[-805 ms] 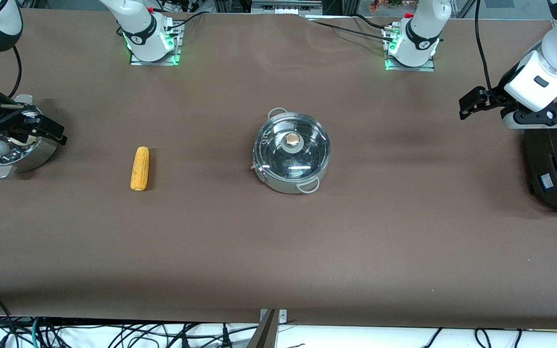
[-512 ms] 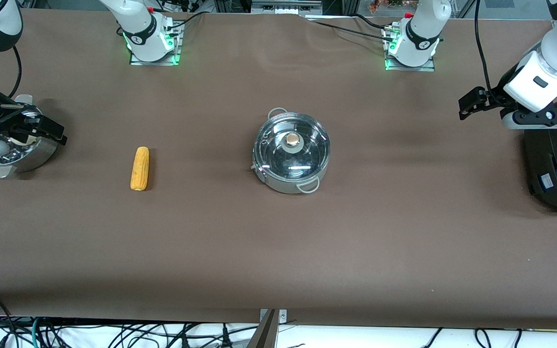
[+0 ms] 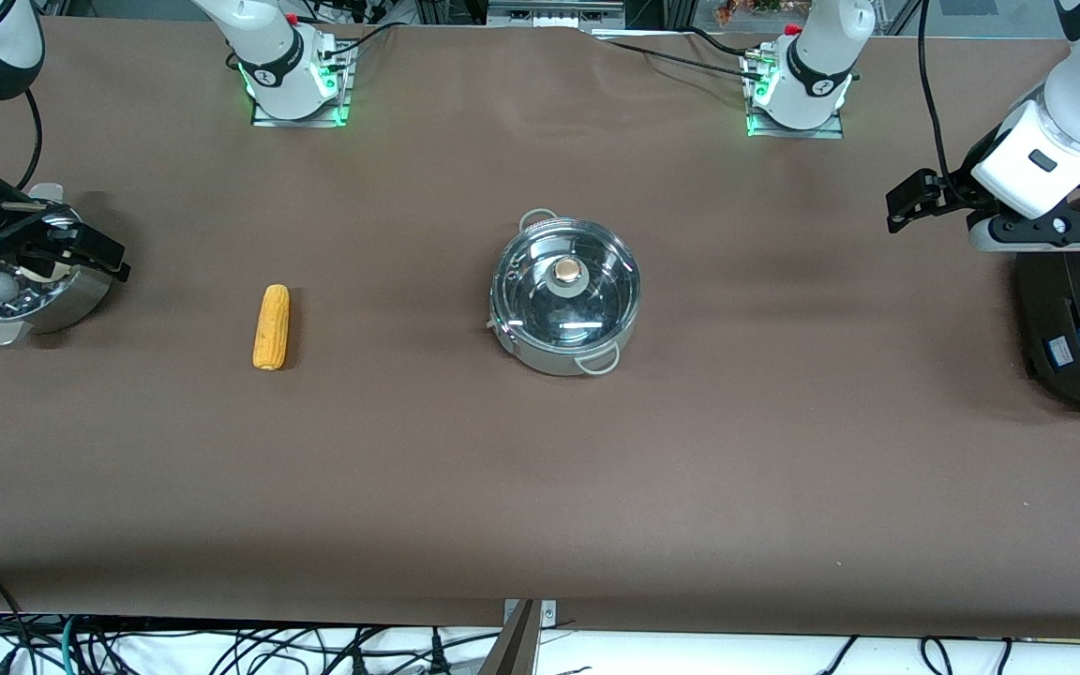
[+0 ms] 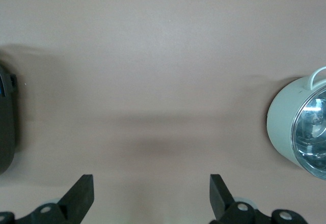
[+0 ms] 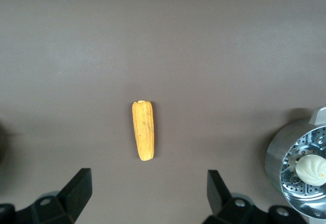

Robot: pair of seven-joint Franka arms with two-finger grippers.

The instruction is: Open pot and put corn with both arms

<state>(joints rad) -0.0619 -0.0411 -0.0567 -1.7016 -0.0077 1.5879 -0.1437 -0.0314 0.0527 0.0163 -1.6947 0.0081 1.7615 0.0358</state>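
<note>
The shiny steel pot [image 3: 540, 352] stands mid-table with its glass lid [image 3: 566, 292] and tan knob [image 3: 567, 272] on. Its edge shows in the left wrist view [image 4: 285, 127]. The yellow corn [image 3: 271, 327] lies on the cloth toward the right arm's end; it also shows in the right wrist view [image 5: 144, 130]. My right gripper [image 3: 114, 262] [image 5: 147, 191] is open and empty over the steamer pot's edge, apart from the corn. My left gripper [image 3: 898, 210] is open and empty over bare cloth between the pot and the black cooker [image 4: 151, 193].
A steel steamer pot [image 3: 52, 305] with a white bun [image 5: 311, 167] stands at the right arm's end. A black rounded cooker [image 3: 1079, 319] stands at the left arm's end, under the left arm's wrist. The brown cloth [image 3: 540, 487] covers the table.
My left gripper has not moved. The right arm, the pot and the corn have not moved.
</note>
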